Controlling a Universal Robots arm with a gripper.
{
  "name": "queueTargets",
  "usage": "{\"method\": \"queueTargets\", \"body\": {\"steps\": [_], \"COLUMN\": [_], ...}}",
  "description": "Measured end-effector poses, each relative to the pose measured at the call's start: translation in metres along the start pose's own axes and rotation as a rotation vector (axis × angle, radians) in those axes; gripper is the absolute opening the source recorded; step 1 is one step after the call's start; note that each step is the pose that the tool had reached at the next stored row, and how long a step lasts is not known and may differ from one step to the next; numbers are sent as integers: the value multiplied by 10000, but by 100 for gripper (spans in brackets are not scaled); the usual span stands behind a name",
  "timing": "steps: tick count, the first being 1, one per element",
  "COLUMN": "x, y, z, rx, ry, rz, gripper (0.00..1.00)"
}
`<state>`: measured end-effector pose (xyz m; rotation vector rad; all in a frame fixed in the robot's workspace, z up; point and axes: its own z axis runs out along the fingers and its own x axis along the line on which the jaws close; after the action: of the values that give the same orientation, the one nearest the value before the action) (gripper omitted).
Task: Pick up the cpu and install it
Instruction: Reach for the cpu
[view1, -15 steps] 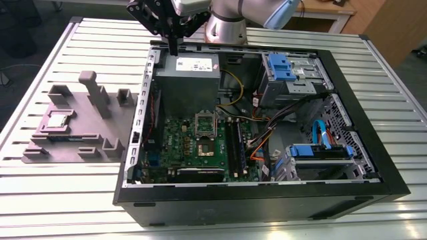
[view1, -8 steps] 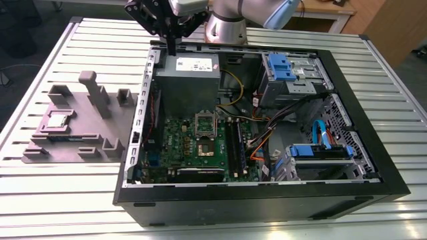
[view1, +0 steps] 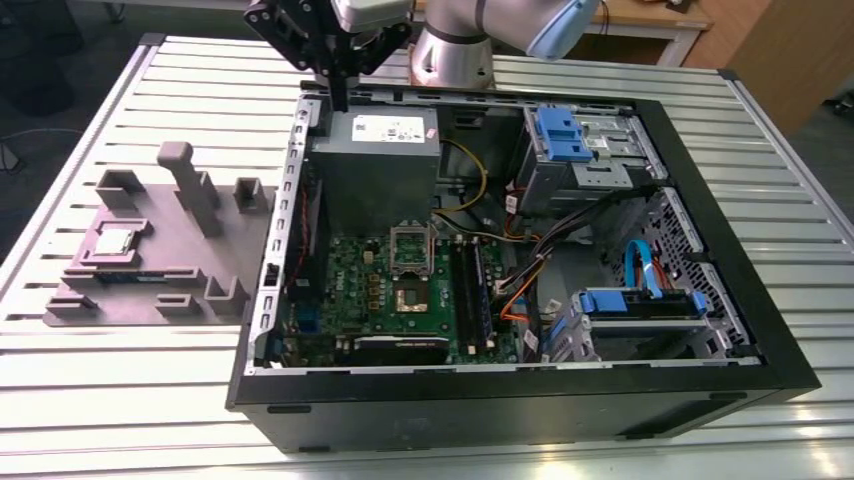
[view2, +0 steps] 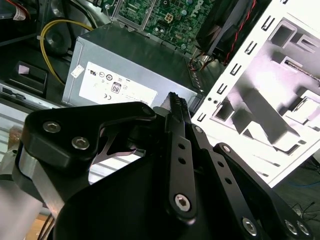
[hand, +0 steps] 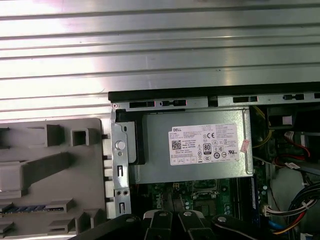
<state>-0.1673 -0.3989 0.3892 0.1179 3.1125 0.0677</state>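
1. The slatted metal counter (view1: 134, 400) carried everything in the exterior view.
2. An open black computer case (view1: 534, 415) lay on its side on the counter, its inside facing up.
3. A grey fixture tray (view1: 174, 240), with upright posts and pockets, sat on the counter at 9 o'clock from the case in the exterior view, just beside the case wall.
4. The grey power supply (view1: 374, 170) with its white label filled the case's 11 o'clock corner, and it also appeared in the first wrist view (hand: 200, 145).
5. The green motherboard (view1: 360, 300) lay at 6 o'clock from the power supply, flat on the case floor.
6. The black hand (view1: 338, 100) hung over the case's far rim, at 12 o'clock from the power supply. Its fingers (view2: 175, 100) were pressed together with nothing between them.
7. The CPU socket (view1: 411, 292) sat near the middle of the motherboard.
8. The cpu (view1: 118, 240) rested shiny side up in a pocket of the fixture tray, at 8 o'clock from the hand and well apart from it.
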Motion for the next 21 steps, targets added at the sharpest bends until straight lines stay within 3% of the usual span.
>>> {"method": "queueTargets", "body": {"steps": [21], "x": [77], "y": [-7], "z": [23], "rx": [1], "ry": [2], "rz": [1], "gripper": [11]}}
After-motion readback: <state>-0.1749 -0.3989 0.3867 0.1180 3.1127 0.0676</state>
